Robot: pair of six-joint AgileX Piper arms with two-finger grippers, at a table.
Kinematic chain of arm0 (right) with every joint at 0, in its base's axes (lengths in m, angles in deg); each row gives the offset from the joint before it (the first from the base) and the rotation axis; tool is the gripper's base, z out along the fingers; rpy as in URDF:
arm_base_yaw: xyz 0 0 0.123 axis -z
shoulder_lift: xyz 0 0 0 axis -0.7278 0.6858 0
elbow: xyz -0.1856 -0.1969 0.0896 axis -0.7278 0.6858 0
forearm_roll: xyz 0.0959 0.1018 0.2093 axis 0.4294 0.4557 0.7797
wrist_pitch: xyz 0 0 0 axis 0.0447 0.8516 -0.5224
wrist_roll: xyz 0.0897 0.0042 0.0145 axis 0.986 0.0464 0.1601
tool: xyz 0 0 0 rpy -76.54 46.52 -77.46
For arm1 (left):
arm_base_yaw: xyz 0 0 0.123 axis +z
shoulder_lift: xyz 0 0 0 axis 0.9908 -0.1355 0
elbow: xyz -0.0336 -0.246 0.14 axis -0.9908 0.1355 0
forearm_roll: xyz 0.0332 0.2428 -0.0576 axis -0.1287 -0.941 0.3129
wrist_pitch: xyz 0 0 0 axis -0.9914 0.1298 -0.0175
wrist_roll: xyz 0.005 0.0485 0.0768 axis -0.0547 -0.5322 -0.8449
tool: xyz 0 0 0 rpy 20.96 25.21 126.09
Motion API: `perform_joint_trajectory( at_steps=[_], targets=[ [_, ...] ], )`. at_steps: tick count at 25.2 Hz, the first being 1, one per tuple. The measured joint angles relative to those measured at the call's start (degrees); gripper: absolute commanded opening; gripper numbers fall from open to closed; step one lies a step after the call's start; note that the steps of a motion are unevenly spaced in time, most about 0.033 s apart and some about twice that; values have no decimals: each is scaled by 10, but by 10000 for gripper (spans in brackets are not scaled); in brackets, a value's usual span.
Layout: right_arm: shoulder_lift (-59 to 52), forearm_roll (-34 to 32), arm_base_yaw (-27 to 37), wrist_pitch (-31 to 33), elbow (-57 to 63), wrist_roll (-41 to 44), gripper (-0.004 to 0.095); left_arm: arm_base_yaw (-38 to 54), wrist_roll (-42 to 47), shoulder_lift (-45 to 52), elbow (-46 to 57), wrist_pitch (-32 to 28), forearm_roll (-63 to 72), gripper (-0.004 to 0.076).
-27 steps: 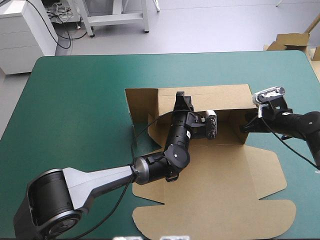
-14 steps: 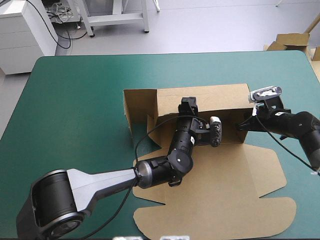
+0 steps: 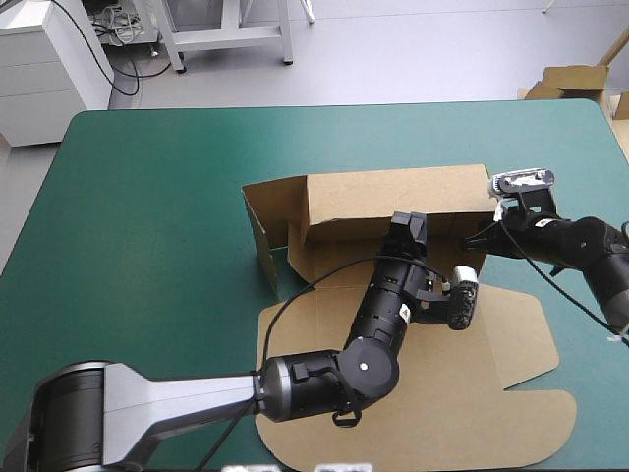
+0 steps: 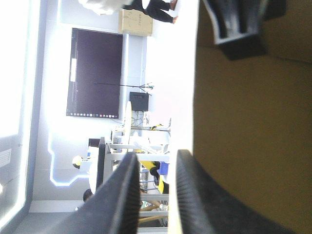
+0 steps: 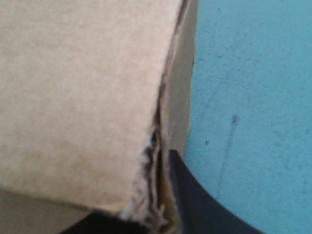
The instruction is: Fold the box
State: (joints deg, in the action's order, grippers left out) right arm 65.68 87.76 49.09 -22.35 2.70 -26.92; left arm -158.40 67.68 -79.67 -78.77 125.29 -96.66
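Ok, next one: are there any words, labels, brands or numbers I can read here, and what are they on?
No text here can be read.
The box: plain brown board, with no print on any face that shows.
A small white label on the left arm: too small to read.

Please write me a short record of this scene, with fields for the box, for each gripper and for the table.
thing: box, brown board
box state: long back wall raised, left end flap standing at an angle, front panels flat on the table
left arm: left gripper, fingers slightly apart, nothing between them, on the near side of the raised wall
right arm: right gripper, fingers shut on the right end of the raised wall
surface: table, teal-green cover
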Motion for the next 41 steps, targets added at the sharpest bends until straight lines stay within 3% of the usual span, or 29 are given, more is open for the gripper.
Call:
perform_joint_trajectory(
  at_steps=[7, 12, 13, 19, 21, 25, 30, 32, 36, 41],
  targets=[
    [-5, -66, -6, 142, -71, 96, 0, 16, -2, 101, -11, -5, 6, 3],
    [-8, -89, -6, 239, -131, 150, 0, 110, -2, 173, -31, -38, 61, 3],
    [-5, -89, -6, 263, -144, 160, 0, 168, -1, 196, -33, -51, 111, 3],
    [64, -90, -6, 292, -188, 175, 0, 370, -10, 233, -33, -81, 351, 3],
    [119, -84, -6, 300, -237, 175, 0, 465, -71, 234, -33, -80, 496, 3],
    [196, -78, -11, 286, -309, 174, 37, 570, -179, 234, -33, -78, 679, 3],
    [244, -100, -42, 266, -359, 182, 344, 650, -256, 234, -33, -66, 809, 3],
    [256, -119, -55, 263, -371, 190, 423, 670, -278, 234, -33, -63, 842, 3],
    [269, -139, -65, 262, -399, 196, 454, 705, -306, 234, -33, -56, 893, 3],
    [270, -165, -67, 309, -476, 205, 452, 745, -314, 234, -33, -48, 930, 3]
  ],
)
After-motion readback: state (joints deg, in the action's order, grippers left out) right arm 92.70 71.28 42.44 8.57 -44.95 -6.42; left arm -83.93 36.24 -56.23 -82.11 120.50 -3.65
